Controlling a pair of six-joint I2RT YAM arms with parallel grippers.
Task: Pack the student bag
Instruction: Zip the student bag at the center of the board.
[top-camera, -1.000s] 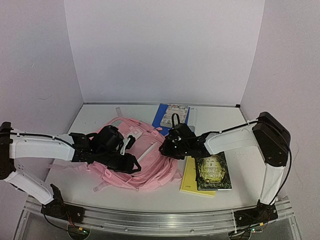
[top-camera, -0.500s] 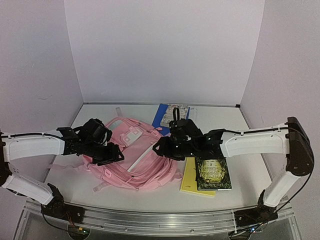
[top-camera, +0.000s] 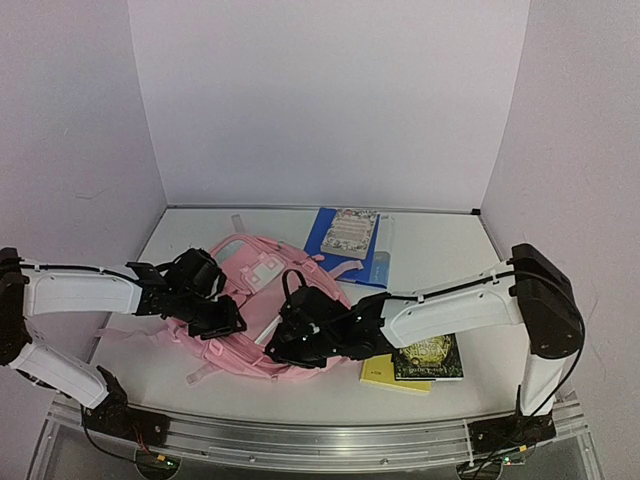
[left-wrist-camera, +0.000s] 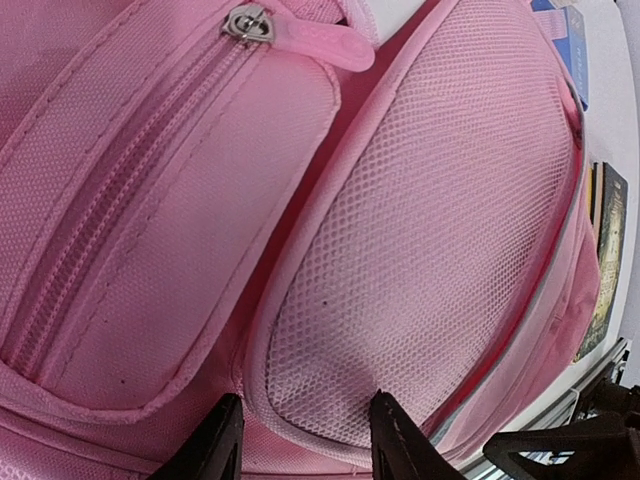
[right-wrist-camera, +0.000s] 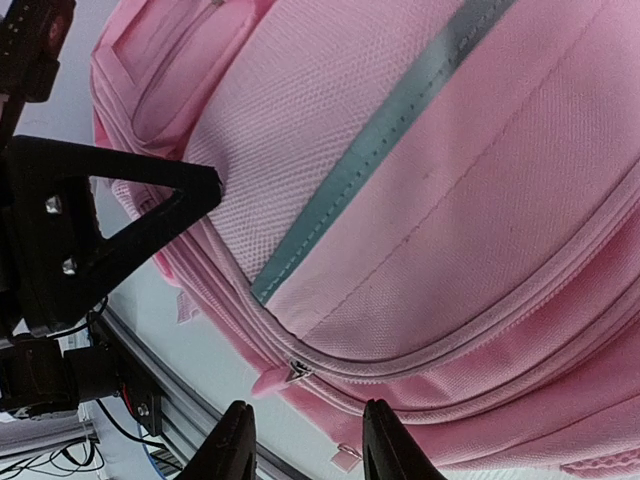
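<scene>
Brings the right gripper (right-wrist-camera: 303, 445) across, within the last second, from the book side of the student bag (top-camera: 250, 295) down to its near edge. Keeps it spread and empty, poised just above a zip pull (right-wrist-camera: 297, 372) on the seam near the grey stripe (right-wrist-camera: 370, 150). Holds the left gripper (left-wrist-camera: 300, 440) further left than before over the bag's left part, likewise parted and gripping nothing, straddling the rim of a mesh pocket (left-wrist-camera: 430, 250); cannot tell whether touching the fabric. Finds the bag lying flat mid-table, front up, apparently zipped shut. Reads as lining up to unzip, with nothing packed yet. Leaves a dark green book (top-camera: 428, 355) atop a yellow book (top-camera: 380, 372) just right of the bag, and a patterned book (top-camera: 350, 230) on a blue book (top-camera: 368, 266) behind it. Crowds both arms over the bag, close enough to risk a clash; puts the right forearm over the far part of the nearer books.
</scene>
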